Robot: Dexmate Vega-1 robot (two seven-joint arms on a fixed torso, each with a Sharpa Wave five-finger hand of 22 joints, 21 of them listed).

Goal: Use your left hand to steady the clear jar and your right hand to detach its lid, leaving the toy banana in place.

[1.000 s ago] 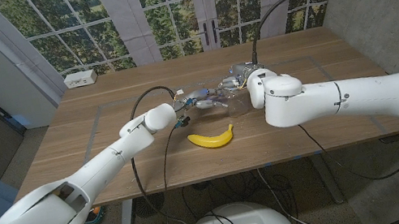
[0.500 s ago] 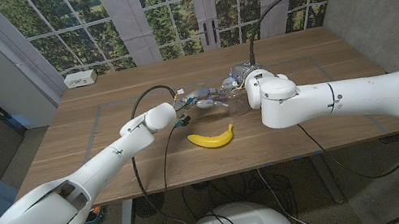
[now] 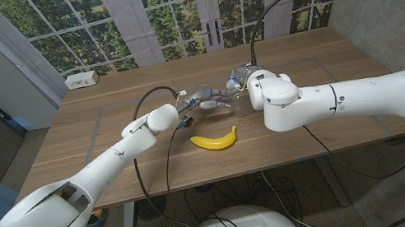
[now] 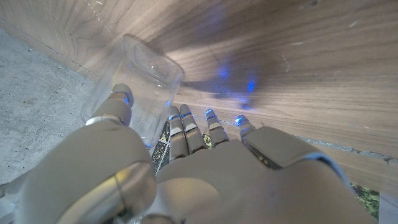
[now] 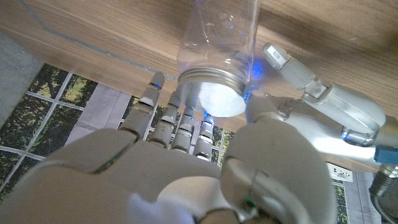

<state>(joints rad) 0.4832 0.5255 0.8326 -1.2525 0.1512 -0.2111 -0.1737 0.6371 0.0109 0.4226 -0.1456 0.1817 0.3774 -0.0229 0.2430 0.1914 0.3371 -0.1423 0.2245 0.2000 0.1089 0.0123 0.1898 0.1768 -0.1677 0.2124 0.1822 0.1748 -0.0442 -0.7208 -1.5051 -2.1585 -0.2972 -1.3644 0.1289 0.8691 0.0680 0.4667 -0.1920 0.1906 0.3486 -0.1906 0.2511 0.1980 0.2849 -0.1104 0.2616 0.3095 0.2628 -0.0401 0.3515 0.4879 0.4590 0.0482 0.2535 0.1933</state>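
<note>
The right hand is seen from behind in its wrist view, its fingers curled up around the silver metal lid of the clear jar, the thumb reaching along the far side. The lid appears to be clasped so it can be twisted off, though firm contact cannot be confirmed. In the head view the same right hand is mostly hidden behind its own wrist, at about 1 o'clock from the toy banana.

The left hand is open at the jar's body, thumb against it and fingers straight, evidently to keep the jar from turning while the lid is worked. In the head view the left hand is met at 12 o'clock from the banana, with the jar standing between both hands on the wooden table.

The banana lies alone on the table, near the front edge, apart from both hands, as the task wants.
</note>
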